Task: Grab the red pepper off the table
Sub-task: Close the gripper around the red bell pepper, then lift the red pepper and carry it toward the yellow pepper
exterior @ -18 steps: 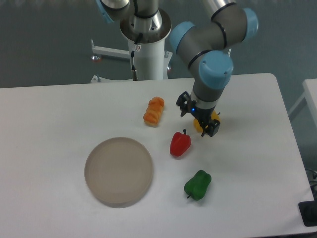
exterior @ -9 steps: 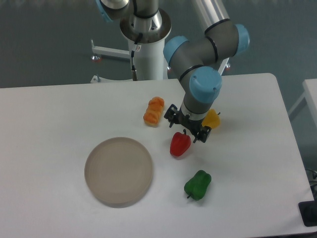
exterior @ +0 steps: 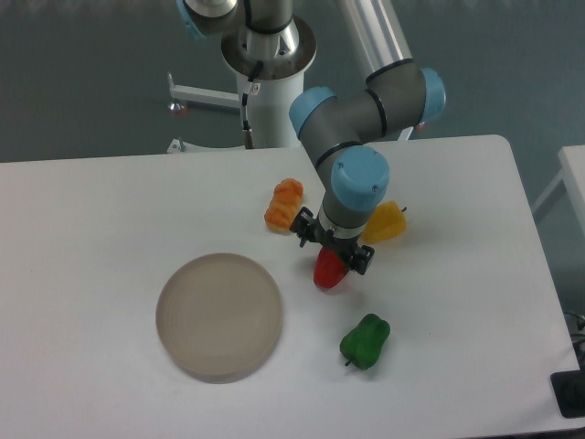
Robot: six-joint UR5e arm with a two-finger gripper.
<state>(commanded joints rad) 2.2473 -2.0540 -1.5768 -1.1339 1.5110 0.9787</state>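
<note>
Nearest the front edge of the table (exterior: 110,393) sits the green pepper (exterior: 365,340), untouched, off toward the right front corner, and the round plate (exterior: 218,315) lies left of it, just as both lay a second ago. Behind them is the red pepper (exterior: 328,271), on the tabletop around the middle and slightly toward the right edge, in the same spot it has held all along; only its lower half shows, because my claw (exterior: 333,255) now sits right over its top and hides the stem. That is the change: a second ago I was over by the yellow pepper (exterior: 385,221), covering most of it, and I have swung left and toward the front, so the yellow one is mostly in plain sight and right beside my wrist. My fingers look spread, one tip showing on each side of the red pepper's shoulders, though I cannot tell whether either touches it. I judge this to be the line-up for the grasp, with the squeeze and lift not yet done. Farther back, toward the rear edge, the orange-brown bread roll lies just left of my wrist, close enough that I should mind it when closing.
</note>
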